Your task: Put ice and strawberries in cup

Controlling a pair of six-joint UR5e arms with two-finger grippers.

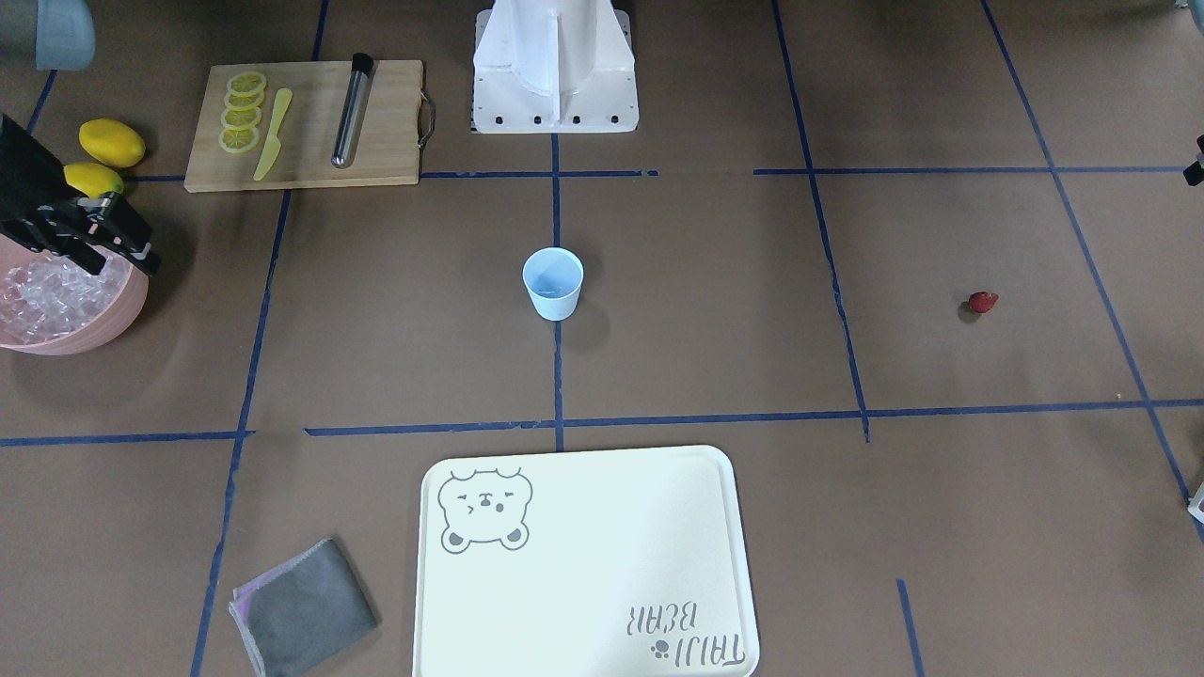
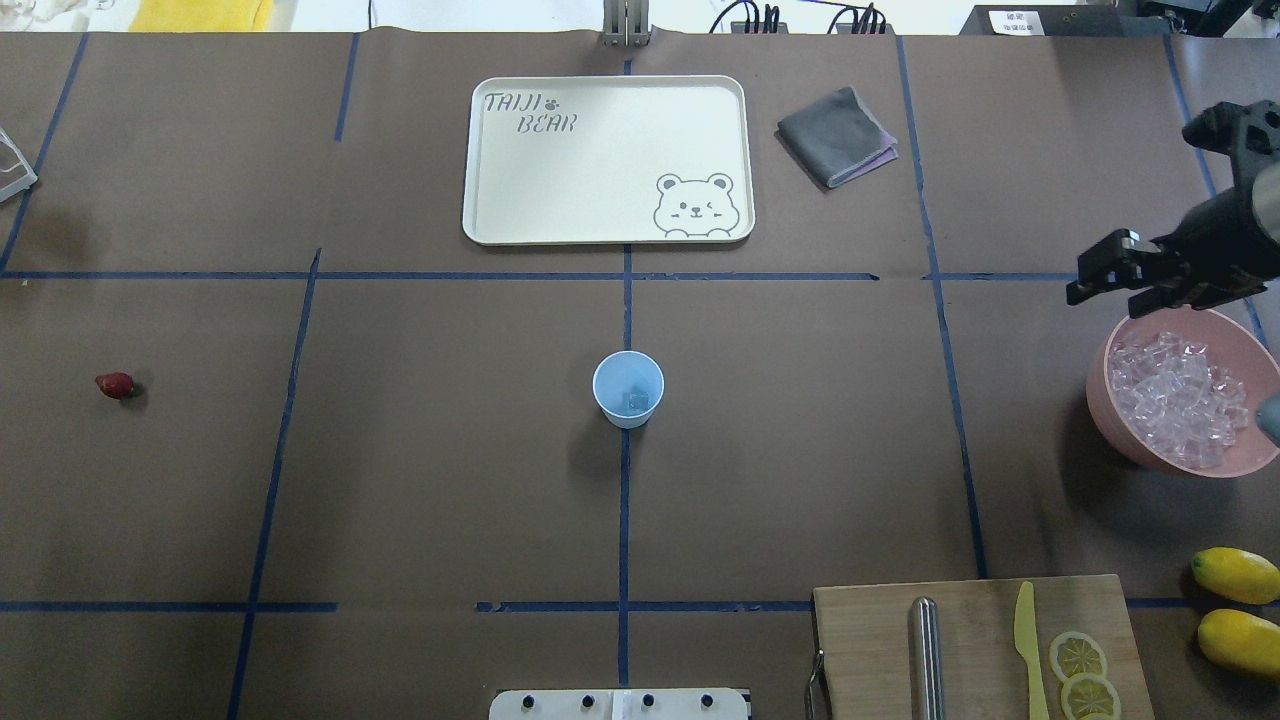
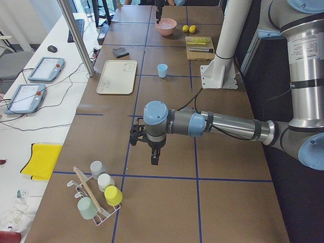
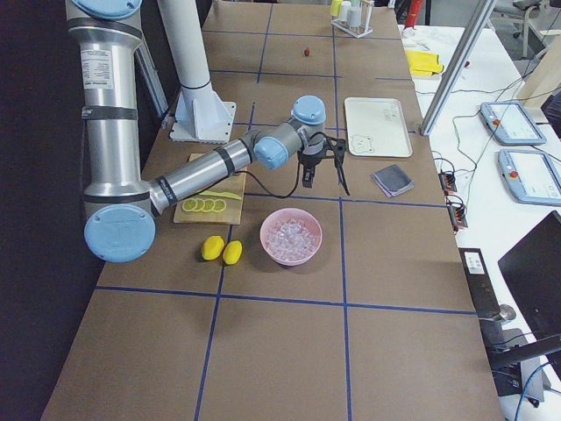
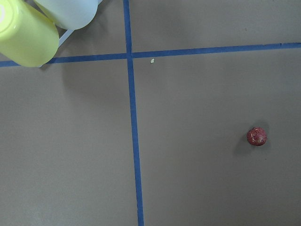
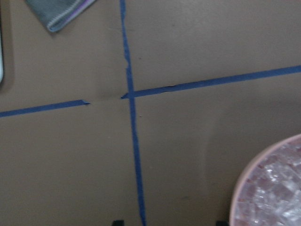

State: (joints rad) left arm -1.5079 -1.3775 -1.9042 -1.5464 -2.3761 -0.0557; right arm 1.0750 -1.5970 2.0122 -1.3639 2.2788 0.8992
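Here the right jaws stand part open near the ice; left jaws unclear.

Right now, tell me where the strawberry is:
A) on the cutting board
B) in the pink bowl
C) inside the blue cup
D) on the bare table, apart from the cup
D: the strawberry lies alone on the brown table, far to one side of the cup.
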